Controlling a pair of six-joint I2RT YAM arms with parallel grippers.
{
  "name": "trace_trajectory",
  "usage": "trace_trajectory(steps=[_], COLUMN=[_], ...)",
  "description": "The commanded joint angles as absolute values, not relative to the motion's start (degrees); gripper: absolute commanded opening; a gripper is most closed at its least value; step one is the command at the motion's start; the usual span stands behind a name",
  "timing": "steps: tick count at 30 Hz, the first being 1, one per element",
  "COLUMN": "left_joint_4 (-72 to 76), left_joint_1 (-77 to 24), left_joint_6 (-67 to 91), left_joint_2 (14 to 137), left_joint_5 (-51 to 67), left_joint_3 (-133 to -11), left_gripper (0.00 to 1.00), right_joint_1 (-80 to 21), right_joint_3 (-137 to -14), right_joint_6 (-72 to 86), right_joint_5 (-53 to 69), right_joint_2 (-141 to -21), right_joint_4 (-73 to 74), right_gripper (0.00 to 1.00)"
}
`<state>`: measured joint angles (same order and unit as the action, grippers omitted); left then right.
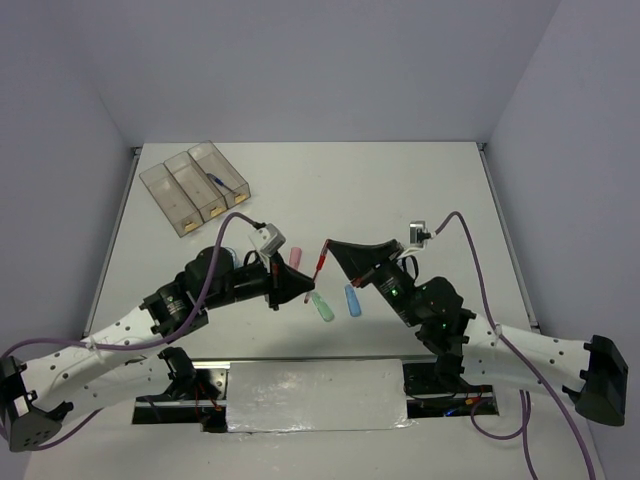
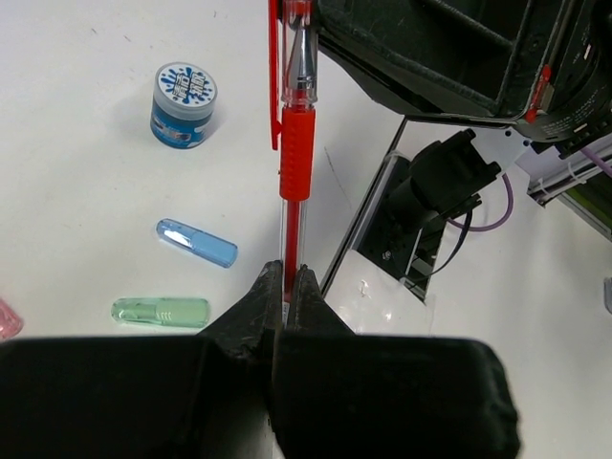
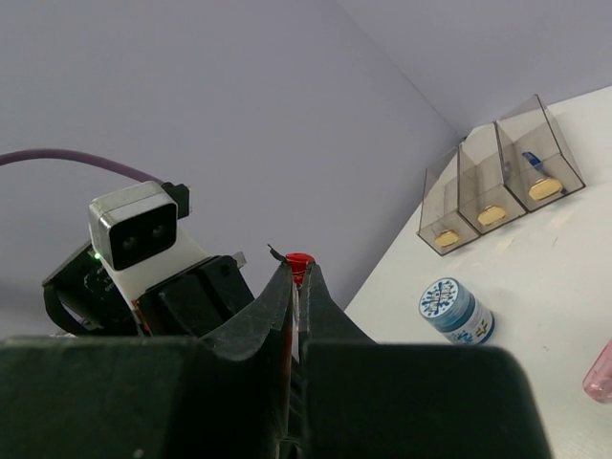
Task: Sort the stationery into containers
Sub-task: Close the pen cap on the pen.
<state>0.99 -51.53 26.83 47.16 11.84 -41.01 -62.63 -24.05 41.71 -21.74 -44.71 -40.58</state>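
A red pen [image 1: 318,265] hangs in the air between both grippers. My left gripper [image 1: 304,290] is shut on its lower end; in the left wrist view the jaws [image 2: 288,275] pinch the clear barrel below the red grip [image 2: 296,153]. My right gripper [image 1: 327,248] is shut on the upper end, and the red cap [image 3: 299,259] pokes out between its tips [image 3: 298,274]. Pink [image 1: 296,257], green [image 1: 322,307] and blue [image 1: 352,300] bars lie on the table below. A blue-white jar [image 2: 184,105] stands nearby. The three clear bins [image 1: 195,185] sit at the back left.
A blue pen [image 1: 228,183] lies in the rightmost bin. The left wrist camera block [image 3: 134,225] is close in front of the right gripper. The jar also shows in the right wrist view [image 3: 455,311], between the grippers and the bins [image 3: 497,177].
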Motion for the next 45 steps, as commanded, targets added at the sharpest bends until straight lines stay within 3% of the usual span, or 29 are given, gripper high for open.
trace_trajectory(steps=[1, 5, 12, 15, 17, 18, 21, 23, 38, 41, 44, 45], left_joint_4=[13.54, 13.62, 14.59, 14.24, 14.15, 13.98, 14.06, 14.76, 14.59, 14.15, 13.80, 13.89], left_joint_1=[-50.45, -50.89, -50.89, -50.89, -50.89, -50.98, -50.89, -50.89, -50.98, -51.06, -51.06, -51.06], left_joint_6=[23.99, 23.91, 24.17, 23.91, 23.82, 23.73, 23.82, 24.17, 24.26, 23.91, 23.82, 23.82], left_joint_2=[47.55, 47.55, 45.35, 44.92, 44.74, 44.48, 44.56, 44.56, 43.77, 43.51, 43.59, 43.68], left_joint_5=[7.64, 6.86, 5.80, 5.80, 6.06, 6.33, 7.12, 7.64, 8.97, 8.53, 8.26, 8.35], left_joint_3=[-46.14, -43.26, -39.99, -39.90, -39.99, -39.90, -39.46, -38.68, -37.35, -37.18, -37.26, -37.27], left_gripper=[0.00, 0.00, 0.00, 0.00, 0.00, 0.00, 0.00, 0.00, 0.00, 0.00, 0.00, 0.00], right_joint_1=[-65.65, -65.65, -65.48, -65.30, -65.21, -65.13, -65.04, -64.95, -58.54, -58.27, -58.27, -58.27], right_joint_3=[-23.11, -25.13, -28.12, -28.04, -28.30, -28.65, -32.68, -36.03, -51.50, -51.68, -51.86, -51.59], right_joint_6=[40.61, 38.50, 35.78, 35.25, 34.72, 33.67, 30.24, 28.14, 22.94, 22.50, 22.24, 22.24], right_joint_5=[-15.03, -16.52, -17.84, -18.54, -18.63, -18.55, -19.25, -19.51, -12.39, -10.47, -8.79, -8.53], right_joint_2=[-43.08, -39.82, -38.23, -37.71, -37.36, -37.27, -39.19, -41.38, -53.70, -54.40, -54.49, -54.41], right_joint_4=[-32.01, -29.27, -26.63, -26.46, -26.46, -26.02, -21.73, -20.57, -13.10, -12.83, -12.48, -12.65], right_gripper=[0.03, 0.10, 0.10, 0.14, 0.38, 0.57, 0.79, 0.84, 0.83, 0.75, 0.58, 0.57])
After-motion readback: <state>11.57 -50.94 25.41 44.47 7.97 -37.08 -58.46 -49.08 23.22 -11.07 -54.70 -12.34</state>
